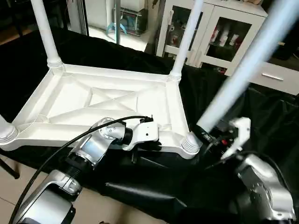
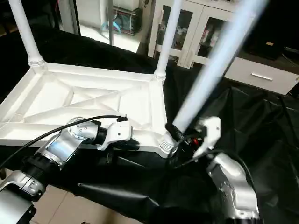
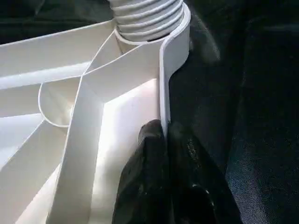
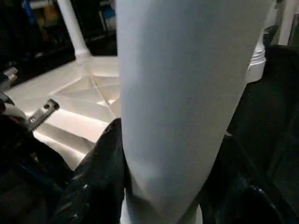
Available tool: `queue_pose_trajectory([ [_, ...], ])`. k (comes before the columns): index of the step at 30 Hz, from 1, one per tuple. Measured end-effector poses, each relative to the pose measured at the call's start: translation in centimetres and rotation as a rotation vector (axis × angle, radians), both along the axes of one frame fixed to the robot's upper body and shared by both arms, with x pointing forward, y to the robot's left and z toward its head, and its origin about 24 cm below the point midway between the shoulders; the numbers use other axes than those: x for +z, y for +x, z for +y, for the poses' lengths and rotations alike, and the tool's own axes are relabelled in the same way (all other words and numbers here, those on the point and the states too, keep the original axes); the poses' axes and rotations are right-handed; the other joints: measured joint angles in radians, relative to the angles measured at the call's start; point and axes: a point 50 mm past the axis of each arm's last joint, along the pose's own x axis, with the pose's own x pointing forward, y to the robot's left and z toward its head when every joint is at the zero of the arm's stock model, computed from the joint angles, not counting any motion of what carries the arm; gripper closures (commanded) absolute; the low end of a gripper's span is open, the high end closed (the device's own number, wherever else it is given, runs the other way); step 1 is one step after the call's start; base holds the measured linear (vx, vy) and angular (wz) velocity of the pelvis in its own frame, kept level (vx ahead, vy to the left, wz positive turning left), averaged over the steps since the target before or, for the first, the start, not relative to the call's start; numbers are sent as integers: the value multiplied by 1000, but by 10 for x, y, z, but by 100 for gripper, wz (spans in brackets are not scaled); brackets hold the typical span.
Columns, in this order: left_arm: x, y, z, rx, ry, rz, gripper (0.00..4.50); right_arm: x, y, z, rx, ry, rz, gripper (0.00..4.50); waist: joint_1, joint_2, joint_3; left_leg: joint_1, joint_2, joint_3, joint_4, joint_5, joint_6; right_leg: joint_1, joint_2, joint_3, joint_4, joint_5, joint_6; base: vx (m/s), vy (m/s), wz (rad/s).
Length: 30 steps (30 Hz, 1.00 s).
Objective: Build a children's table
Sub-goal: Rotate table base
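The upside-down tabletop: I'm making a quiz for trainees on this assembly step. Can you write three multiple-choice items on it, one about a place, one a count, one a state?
1. Where does the left gripper grip the tabletop?
A. on its near rim, beside the near right corner
B. on the far rim
C. on the centre ribs

2. How many legs stand in corner sockets, counting the one held?
A. two
B. three
C. four

3. What is the right gripper doing?
A. hanging open over the cloth
B. closed around the near right leg just above its ribbed end
C. pressing flat on the tabletop

Answers:
1. A, the left wrist view shows black fingers pinching the thin rim below the socket.
2. C, one leg rises at each corner.
3. B, the right wrist view shows its fingers on both sides of the tube.
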Motion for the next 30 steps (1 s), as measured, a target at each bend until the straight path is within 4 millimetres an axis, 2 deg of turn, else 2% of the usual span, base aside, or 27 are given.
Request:
queue_pose_trajectory([
  [7, 0, 0, 0, 1, 1, 1, 450, -1, 0, 1, 25, -16, 8, 266, -2, 1, 0, 0, 0, -1, 0, 0, 0, 1, 0, 0, -1, 0, 1, 0, 0, 0],
  [12, -1, 0, 0, -3, 3, 9, 450, 6, 2, -3, 129, -152, 9, 266, -2, 1, -1, 2, 0, -1, -4, 0, 0, 6, 0, -1, -6, -3, 6, 0, 0, 0],
  [14, -2, -1, 0, -6, 6, 15, 450, 10, 5, -6, 183, -200, 22, 266, -3, 3, 0, 14, -1, -1, -9, 0, 0, 15, 1, -1, -12, -3, 6, 0, 0, 0],
  [15, -3, -1, 0, -8, 7, 17, 450, 11, 5, -7, 196, -209, 28, 266, -4, 3, 0, 15, -2, -1, -11, 0, 0, 16, 1, -1, -14, -3, 6, 0, 0, 0],
  [30, -1, 0, 5, -2, 6, 22, 450, 30, 26, -1, 319, -280, 135, 266, -23, 9, 2, 14, -2, -1, -13, 0, 0, 16, 1, -1, -13, -5, 8, 0, 0, 0],
])
